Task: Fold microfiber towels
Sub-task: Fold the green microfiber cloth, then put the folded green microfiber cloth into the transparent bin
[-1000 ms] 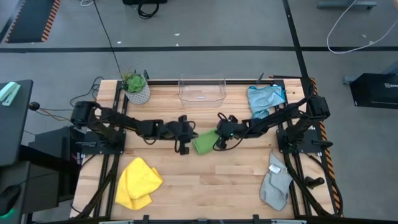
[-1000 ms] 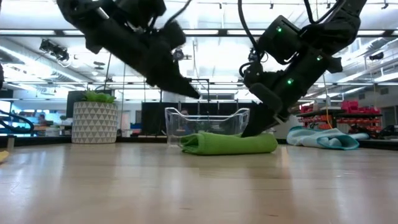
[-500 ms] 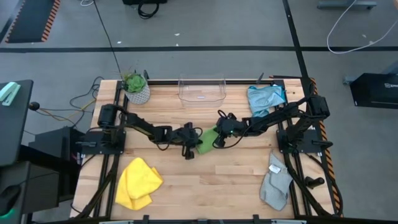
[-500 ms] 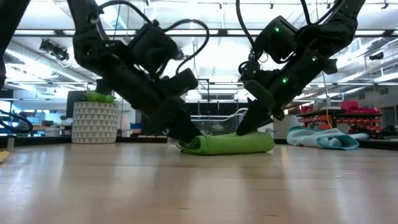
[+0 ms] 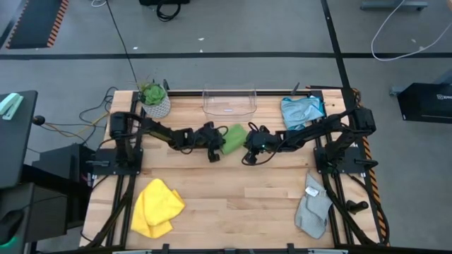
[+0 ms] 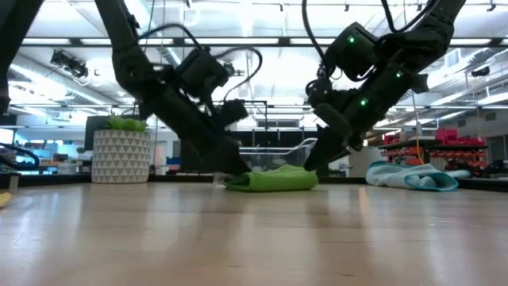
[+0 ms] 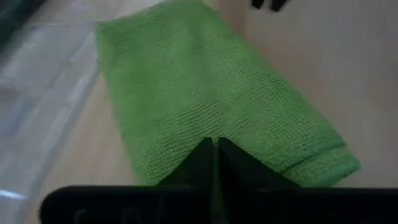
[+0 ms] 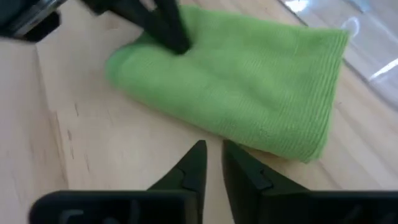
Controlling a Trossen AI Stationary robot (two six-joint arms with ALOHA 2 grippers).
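Left end effector: fingers pressed together, tips resting on the near edge of the folded bright green microfiber towel; nothing visibly pinched between them. Right end effector: a narrow gap between my fingers, empty, just short of the same towel's long edge and not touching it.

Towel sits mid-table, directly between my two end effectors, on the wooden table. From above, its long axis slants between them toward the clear plastic rectangular bin. Left tip is on the cloth, so the left arm is nearer; for the right, the towel lies straight ahead of the fingertips.

View differences: low view shows the towel as a flat, low bundle with a rounded fold at one end, thickness the overhead cannot give. Overhead alone places all three other cloths: crumpled yellow towel, pale grey towel, light blue towel, all well apart from both end effectors, unfolded by my judgement.
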